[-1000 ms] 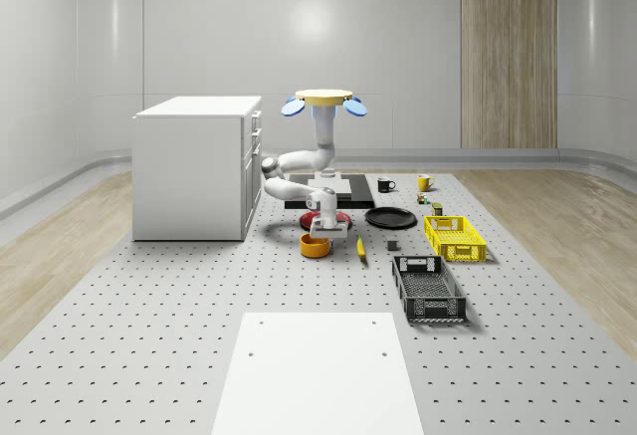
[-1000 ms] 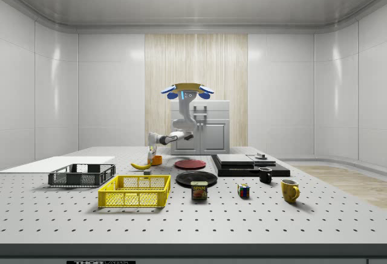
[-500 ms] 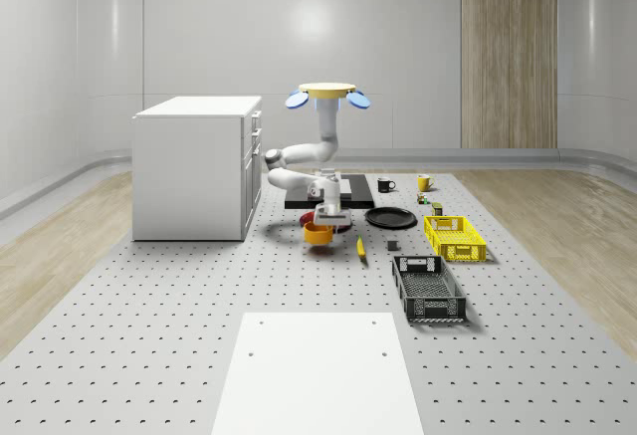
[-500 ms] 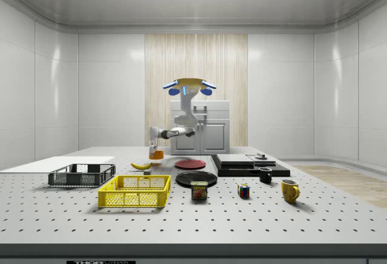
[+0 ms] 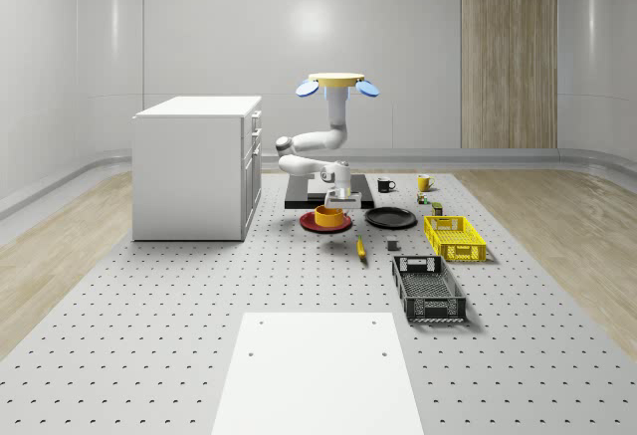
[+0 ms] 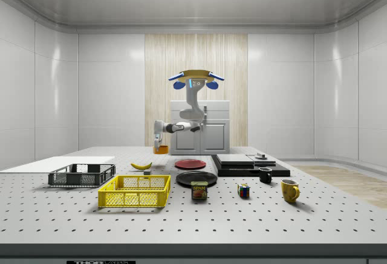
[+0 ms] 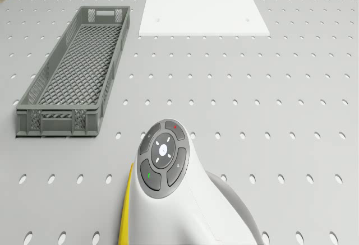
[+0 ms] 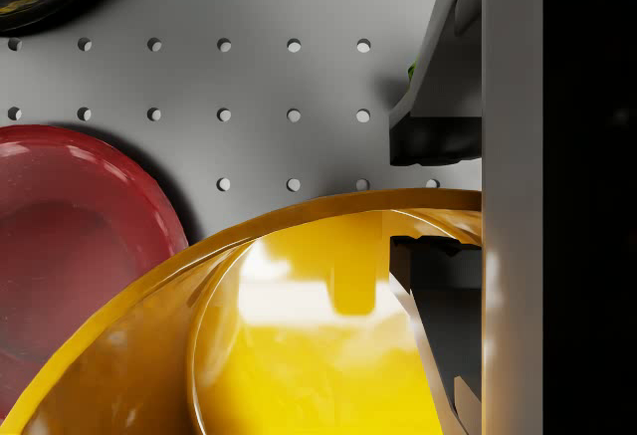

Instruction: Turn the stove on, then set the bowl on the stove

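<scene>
- While the drone (image 5: 335, 82) hovers short of the stove (image 5: 355, 194), its tool (image 5: 341, 199) grips the bowl's rim.
- Glossy orange-yellow, round, mouth up, the bowl (image 5: 329, 216) hangs short of the red plate (image 5: 308, 222), off the desk (image 5: 179, 296).

The drone (image 5: 335, 82) hovers short of the stove (image 5: 299, 196), just beside the cabinet (image 5: 194, 166) on the whole-scene view's right. Its hand (image 5: 339, 200) holds the bowl (image 5: 329, 216) in the air short of the plate (image 5: 312, 223), which lies on the counter (image 5: 179, 296) before the stove. The banana (image 5: 360, 247) lies nearer still, with the crate (image 5: 428, 288) to its right.
</scene>
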`<state>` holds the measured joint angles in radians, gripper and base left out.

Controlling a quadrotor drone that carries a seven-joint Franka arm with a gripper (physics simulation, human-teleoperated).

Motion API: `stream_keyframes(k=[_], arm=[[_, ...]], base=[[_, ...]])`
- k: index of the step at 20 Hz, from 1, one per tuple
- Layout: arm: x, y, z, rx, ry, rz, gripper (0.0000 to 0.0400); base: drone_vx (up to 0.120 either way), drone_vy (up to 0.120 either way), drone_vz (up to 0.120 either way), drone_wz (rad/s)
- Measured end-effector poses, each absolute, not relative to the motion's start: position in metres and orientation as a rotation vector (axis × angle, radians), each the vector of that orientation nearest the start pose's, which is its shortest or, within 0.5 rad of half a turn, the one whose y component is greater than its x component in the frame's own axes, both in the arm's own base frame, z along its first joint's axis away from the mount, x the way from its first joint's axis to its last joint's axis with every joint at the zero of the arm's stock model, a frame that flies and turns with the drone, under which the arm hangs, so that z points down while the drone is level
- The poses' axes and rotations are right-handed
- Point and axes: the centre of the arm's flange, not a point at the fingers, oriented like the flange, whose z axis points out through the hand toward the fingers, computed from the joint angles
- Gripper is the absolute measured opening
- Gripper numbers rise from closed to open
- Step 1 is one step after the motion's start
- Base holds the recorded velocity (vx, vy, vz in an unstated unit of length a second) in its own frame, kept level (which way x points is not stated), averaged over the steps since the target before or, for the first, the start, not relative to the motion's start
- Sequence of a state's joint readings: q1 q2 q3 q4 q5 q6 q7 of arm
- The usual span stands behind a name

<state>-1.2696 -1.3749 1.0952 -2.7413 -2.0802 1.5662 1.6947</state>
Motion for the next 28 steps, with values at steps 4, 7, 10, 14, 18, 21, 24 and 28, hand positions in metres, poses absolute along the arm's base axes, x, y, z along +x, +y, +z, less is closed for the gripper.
stream_keyframes(k=[4,7,10,14,18,21,24,28], arm=[[0.3247,-0.02,0.577,0.0,-0.002,0.777,0.0103],[0.3247,-0.02,0.5769,0.0,-0.002,0.776,0.0102],[0.3247,-0.02,0.5769,0.0,-0.002,0.776,0.0102],[0.3247,-0.02,0.5768,0.0,-0.002,0.775,0.0102],[0.3248,-0.02,0.5768,0.0,-0.002,0.775,0.0102],[0.3248,-0.02,0.5768,0.0,-0.002,0.775,0.0102],[0.3248,-0.02,0.5768,0.0,-0.002,0.775,0.0102],[0.3247,-0.02,0.5768,0.0,-0.002,0.774,0.0102]], base=[[-0.12,0.12,0.12,0.0],[-0.12,0.013,0.013,0.0],[-0.12,0.0,0.0,0.0],[-0.12,0.0,0.0,0.0],[-0.12,0.0,0.0,0.0],[-0.12,0.0,0.0,0.0],[-0.12,0.0,0.0,0.0],[-0.12,0.0,0.0,0.0]])
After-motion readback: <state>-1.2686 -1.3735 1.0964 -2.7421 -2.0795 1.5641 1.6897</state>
